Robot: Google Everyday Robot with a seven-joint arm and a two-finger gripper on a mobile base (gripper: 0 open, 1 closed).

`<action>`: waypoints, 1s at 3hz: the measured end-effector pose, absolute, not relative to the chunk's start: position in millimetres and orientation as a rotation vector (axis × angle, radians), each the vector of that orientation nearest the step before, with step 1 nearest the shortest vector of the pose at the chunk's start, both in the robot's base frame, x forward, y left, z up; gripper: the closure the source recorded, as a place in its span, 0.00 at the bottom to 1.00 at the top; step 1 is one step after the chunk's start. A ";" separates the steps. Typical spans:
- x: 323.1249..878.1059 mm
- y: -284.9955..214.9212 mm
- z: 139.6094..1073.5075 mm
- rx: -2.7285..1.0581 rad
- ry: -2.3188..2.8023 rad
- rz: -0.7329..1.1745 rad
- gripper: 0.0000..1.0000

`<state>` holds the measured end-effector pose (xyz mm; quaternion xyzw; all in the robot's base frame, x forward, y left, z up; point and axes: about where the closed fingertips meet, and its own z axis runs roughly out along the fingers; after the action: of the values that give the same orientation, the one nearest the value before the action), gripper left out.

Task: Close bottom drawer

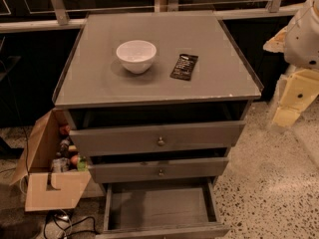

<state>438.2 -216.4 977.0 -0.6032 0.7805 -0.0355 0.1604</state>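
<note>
The bottom drawer [159, 206] of the grey cabinet [157, 91] is pulled far out towards me. Its plain grey inside is bare, and its front panel runs along the lower edge of the view with the knob out of sight. The middle drawer [159, 170] and the top drawer [157, 139] stick out a little, each with a small brass knob. My arm comes in at the right edge, and the gripper [287, 113] hangs beside the cabinet's right side, higher than the cabinet top and apart from all the drawers.
A white bowl [136, 56] and a black packet [184, 66] lie on the cabinet top. An open cardboard box [50, 183] with small items stands on the floor at the cabinet's left, with cables [65, 222] in front of it. Speckled floor lies to the right.
</note>
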 end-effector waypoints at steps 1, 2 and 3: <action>438.2 -216.4 977.0 -1.723 2.229 -0.101 0.00; 438.2 -216.4 977.0 -1.723 2.229 -0.101 0.18; 438.2 -216.4 977.1 -1.723 2.229 -0.101 0.41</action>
<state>438.2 -216.4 977.1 -0.6032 0.7805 -0.0355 0.1604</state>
